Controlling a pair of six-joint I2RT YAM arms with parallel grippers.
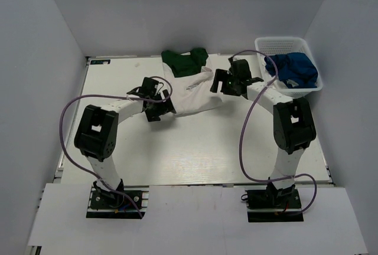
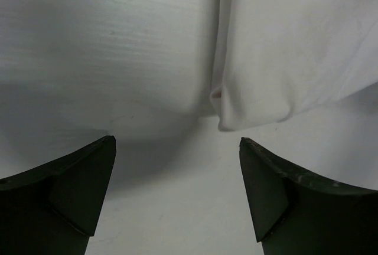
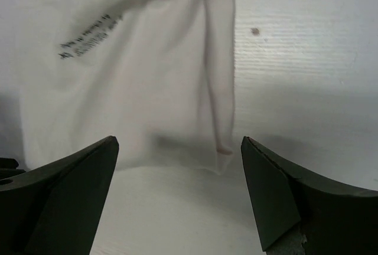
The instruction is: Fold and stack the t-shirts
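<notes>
A white t-shirt with dark green sleeves (image 1: 192, 87) lies rumpled at the table's far middle. Its green part (image 1: 185, 61) bunches at the far end. My left gripper (image 1: 158, 110) is open and empty at the shirt's near-left corner; that corner (image 2: 236, 113) lies just ahead of its fingertips. My right gripper (image 1: 224, 84) is open and empty at the shirt's right edge; the hem (image 3: 177, 143) lies just ahead of it, with small dark print (image 3: 88, 36) on the cloth. A royal blue t-shirt (image 1: 292, 69) sits crumpled in the basket.
A white mesh basket (image 1: 277, 45) stands at the far right corner of the table. Grey walls close in the far side and both sides. Purple cables loop from both arms over the white table (image 1: 195, 149).
</notes>
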